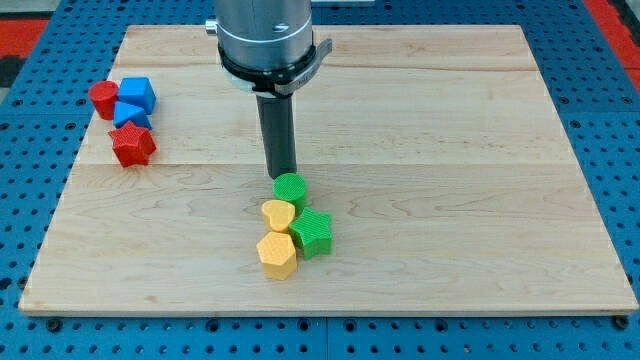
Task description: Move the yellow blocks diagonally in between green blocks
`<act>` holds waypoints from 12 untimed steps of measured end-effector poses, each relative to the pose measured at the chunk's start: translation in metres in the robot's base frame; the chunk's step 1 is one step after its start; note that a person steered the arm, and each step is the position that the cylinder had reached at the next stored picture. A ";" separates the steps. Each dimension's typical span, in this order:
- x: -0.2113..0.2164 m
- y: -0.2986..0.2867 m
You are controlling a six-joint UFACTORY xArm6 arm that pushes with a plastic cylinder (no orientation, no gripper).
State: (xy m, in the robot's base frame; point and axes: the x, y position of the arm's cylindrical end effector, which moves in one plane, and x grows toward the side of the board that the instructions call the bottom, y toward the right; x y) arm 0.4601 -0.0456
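Note:
My tip [282, 176] stands just above the green round block [290, 190] at the board's lower middle, touching or nearly touching its top edge. Below that block's left lies a yellow heart-shaped block [277, 214]. A green star block [312, 233] sits to the right of and below the heart. A yellow hexagonal block [276, 254] sits at the bottom left of the cluster. The four blocks touch one another in a tight group.
At the view's upper left sit a red round block [102, 98], a blue cube [137, 94], a smaller blue block [130, 117] and a red star block [133, 146]. The wooden board [450, 150] rests on a blue pegged surface.

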 end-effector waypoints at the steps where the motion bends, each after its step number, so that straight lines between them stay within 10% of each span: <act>1: 0.000 0.002; 5: -0.027 -0.084; 8: 0.159 -0.112; 12: 0.115 -0.012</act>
State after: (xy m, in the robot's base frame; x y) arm 0.5755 -0.0576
